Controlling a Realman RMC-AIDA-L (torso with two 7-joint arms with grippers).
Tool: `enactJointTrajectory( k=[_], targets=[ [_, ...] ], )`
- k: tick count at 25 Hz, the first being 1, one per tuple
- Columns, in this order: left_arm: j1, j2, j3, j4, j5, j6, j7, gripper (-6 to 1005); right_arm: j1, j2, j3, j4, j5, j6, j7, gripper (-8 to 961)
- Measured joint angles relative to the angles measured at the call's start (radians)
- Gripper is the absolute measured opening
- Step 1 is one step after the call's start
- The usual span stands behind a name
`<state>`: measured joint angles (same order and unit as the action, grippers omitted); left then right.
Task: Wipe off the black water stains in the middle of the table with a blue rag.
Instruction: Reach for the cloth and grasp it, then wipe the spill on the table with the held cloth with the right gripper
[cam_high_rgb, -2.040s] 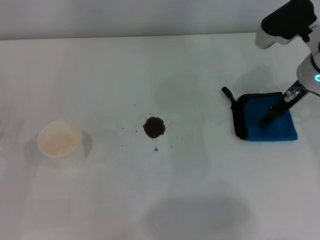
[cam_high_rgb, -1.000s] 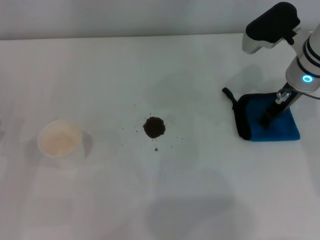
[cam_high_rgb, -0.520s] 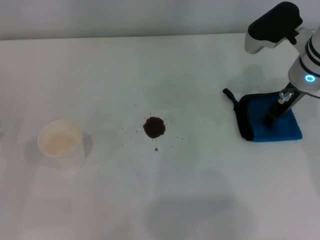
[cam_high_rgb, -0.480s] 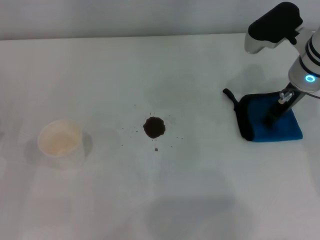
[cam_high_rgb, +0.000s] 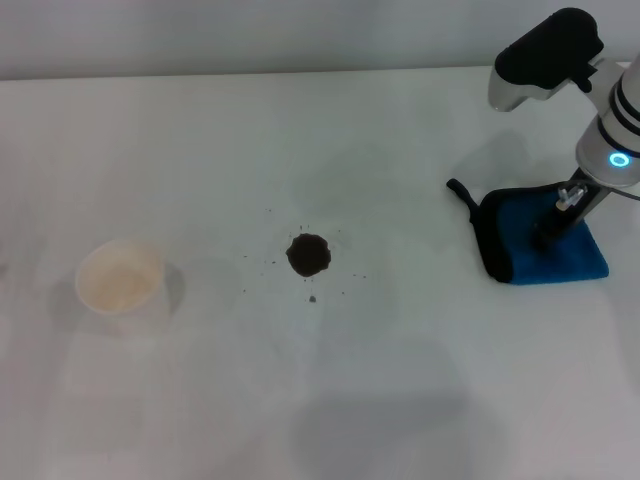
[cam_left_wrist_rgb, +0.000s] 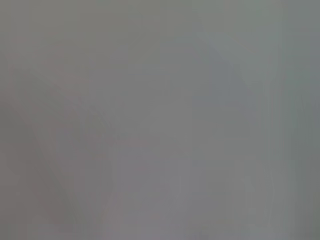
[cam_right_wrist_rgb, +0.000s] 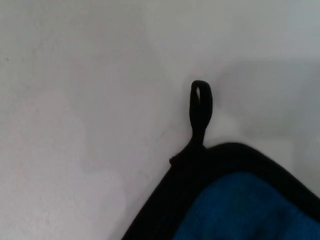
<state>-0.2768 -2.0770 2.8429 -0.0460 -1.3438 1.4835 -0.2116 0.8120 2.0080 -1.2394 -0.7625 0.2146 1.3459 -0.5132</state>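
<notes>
White surface: we see the right jaws planted on the blue rag, presumably to pick it up; whether spread or pinching, we cannot tell. The black stain lies well apart, paper cup beyond it.

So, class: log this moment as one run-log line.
right gripper: down on blue rag, table's right | stain: unwiped, centre | cup: left | left arm: out of view
</notes>
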Motion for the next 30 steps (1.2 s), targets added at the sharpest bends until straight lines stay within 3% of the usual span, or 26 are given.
enactJointTrajectory(
  k=[7,12,22,30],
  targets=[
    [0.001,0.000,0.000,0.000,0.000,-0.008,0.000,892,0.002,0.000,0.000,-0.004,0.000,-0.003,-0.005,216],
    [0.001,0.000,-0.001,0.000,0.000,-0.010,0.000,892,0.003,-0.002,0.000,0.000,0.000,-0.007,-0.006,17],
    [0.001,0.000,0.000,0.000,-0.001,-0.010,0.000,892,0.005,0.012,-0.011,-0.012,0.044,0.003,-0.032,8],
    [0.001,0.000,0.001,0.000,0.000,-0.011,0.000,892,0.046,0.017,-0.148,-0.036,0.167,0.006,-0.023,3]
  ],
)
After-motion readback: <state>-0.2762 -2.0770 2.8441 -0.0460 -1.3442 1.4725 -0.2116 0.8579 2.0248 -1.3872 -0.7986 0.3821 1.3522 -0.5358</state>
